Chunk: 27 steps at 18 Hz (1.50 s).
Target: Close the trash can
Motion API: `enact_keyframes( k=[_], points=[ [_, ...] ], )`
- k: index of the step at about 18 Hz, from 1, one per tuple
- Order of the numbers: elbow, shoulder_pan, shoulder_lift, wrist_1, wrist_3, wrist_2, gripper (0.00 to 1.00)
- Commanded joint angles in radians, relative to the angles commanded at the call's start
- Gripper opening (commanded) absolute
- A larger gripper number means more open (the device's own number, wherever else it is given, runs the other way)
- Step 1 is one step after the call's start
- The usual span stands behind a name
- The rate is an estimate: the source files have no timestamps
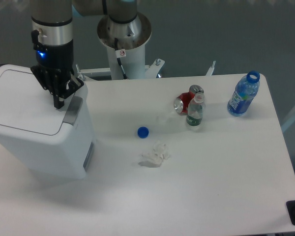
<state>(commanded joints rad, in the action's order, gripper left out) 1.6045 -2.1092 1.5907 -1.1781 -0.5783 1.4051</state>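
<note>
The trash can (44,142) is a large white boxy bin standing at the table's left end, its flat white lid (19,101) lying down on the body. A grey latch tab (73,109) sits along the lid's right edge. My gripper (59,104) points down at a slant over the lid's right side, next to the latch tab, with its black fingers pressed together and nothing between them. Whether the fingertips touch the lid cannot be made out.
A blue bottle cap (143,132) and a crumpled white tissue (154,154) lie mid-table. A red can (186,101) lies on its side next to a small green-labelled bottle (195,112). An open blue bottle (244,94) stands far right. The robot base (124,37) is behind.
</note>
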Motion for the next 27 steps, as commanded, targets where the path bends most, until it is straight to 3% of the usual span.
enact_keyframes(
  k=[6,8,9,11,13,18,23,27],
  points=[
    [-0.026,-0.020,-0.003,0.006,-0.005,-0.006,0.00],
    [-0.050,-0.044,-0.005,0.006,-0.005,-0.023,0.26],
    [-0.058,-0.070,-0.006,0.008,-0.005,-0.032,0.43],
    [-0.066,-0.129,-0.005,0.032,-0.006,-0.044,0.63],
    [-0.066,-0.185,0.003,0.069,-0.026,-0.043,1.00],
    [-0.049,-0.308,0.063,0.074,-0.202,-0.043,1.00],
    [-0.064,-0.403,0.227,0.135,-0.268,-0.032,1.00],
    [-0.098,-0.416,0.343,0.133,-0.409,0.109,1.00]
  ],
)
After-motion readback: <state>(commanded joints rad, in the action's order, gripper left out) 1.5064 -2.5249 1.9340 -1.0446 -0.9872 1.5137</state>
